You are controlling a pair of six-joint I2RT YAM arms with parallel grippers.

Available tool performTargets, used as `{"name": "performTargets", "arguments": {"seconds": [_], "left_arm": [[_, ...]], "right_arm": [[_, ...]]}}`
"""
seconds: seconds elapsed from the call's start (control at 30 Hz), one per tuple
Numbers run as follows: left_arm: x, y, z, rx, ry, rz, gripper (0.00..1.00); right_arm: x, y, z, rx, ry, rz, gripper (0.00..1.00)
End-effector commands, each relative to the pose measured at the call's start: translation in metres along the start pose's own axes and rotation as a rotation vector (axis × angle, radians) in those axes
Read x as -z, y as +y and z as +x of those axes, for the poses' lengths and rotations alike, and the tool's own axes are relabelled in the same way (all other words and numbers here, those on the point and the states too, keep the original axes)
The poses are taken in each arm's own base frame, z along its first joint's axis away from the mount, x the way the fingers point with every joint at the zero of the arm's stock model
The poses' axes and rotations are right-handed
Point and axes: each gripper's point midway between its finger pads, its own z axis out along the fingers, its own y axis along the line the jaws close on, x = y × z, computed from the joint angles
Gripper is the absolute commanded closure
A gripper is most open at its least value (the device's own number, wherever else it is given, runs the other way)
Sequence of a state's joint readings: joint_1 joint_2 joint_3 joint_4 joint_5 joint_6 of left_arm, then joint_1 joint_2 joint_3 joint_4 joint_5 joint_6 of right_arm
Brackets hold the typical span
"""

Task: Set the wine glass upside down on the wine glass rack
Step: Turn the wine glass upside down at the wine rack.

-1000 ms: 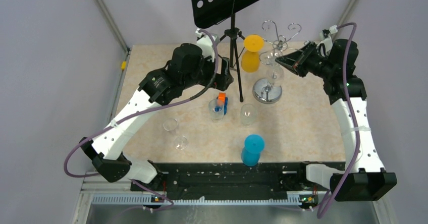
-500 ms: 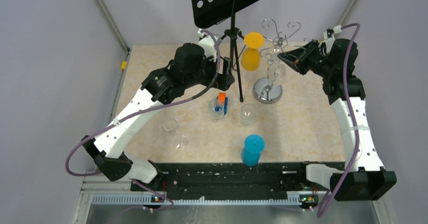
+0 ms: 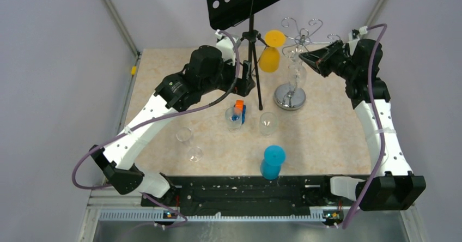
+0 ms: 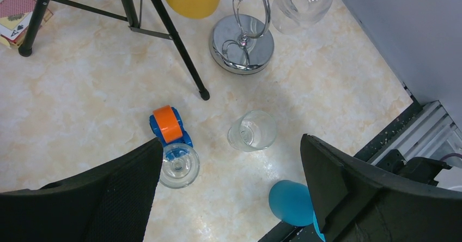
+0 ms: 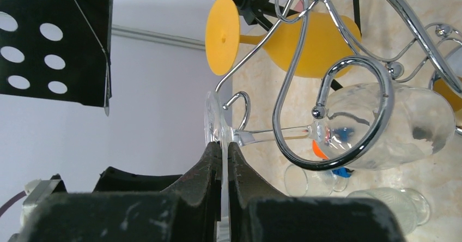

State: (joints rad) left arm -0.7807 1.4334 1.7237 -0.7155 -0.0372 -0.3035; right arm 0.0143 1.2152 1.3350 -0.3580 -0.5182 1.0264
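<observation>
The chrome wine glass rack (image 3: 290, 96) stands at the back right, its domed base also in the left wrist view (image 4: 242, 44). My right gripper (image 3: 301, 58) is shut on the flat foot (image 5: 211, 123) of a clear wine glass (image 5: 392, 126) and holds it upside down beside the rack's post, bowl hanging down. In the right wrist view its stem passes through a curled hook arm (image 5: 332, 123). A yellow wine glass (image 3: 271, 54) hangs upside down on the rack's left side. My left gripper (image 3: 245, 81) is open and empty, high above the table near the tripod.
A black tripod music stand (image 3: 251, 40) rises left of the rack. On the table are a clear glass over a blue and orange toy (image 3: 235, 115), a clear tumbler (image 3: 267, 123), two more clear glasses (image 3: 188, 144) at the left, and a blue wine glass (image 3: 272, 162) near the front edge.
My right gripper has moved the clear wine glass slightly back toward the rack's hooks. The rack base has hardly moved. The left arm has hardly moved.
</observation>
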Motion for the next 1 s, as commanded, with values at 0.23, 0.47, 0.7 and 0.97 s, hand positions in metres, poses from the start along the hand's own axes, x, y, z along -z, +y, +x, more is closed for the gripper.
{"name": "performTargets", "arguments": {"seconds": [0.23, 0.47, 0.7, 0.97], "left_arm": [[0.0, -0.011, -0.015, -0.011, -0.049, 0.049, 0.01], [0.003, -0.012, -0.013, 0.01, -0.047, 0.051, 0.01], [0.006, -0.012, -0.01, 0.034, -0.044, 0.052, 0.01], [0.011, -0.012, -0.008, 0.07, -0.047, 0.054, 0.01]], "right_arm": [[0.014, 0.031, -0.021, -0.013, -0.131, -0.116, 1.0], [0.021, 0.026, -0.021, -0.059, -0.168, -0.104, 1.0], [0.025, 0.027, -0.02, -0.092, -0.179, -0.113, 1.0], [0.021, 0.02, -0.025, -0.179, -0.221, -0.119, 1.0]]}}
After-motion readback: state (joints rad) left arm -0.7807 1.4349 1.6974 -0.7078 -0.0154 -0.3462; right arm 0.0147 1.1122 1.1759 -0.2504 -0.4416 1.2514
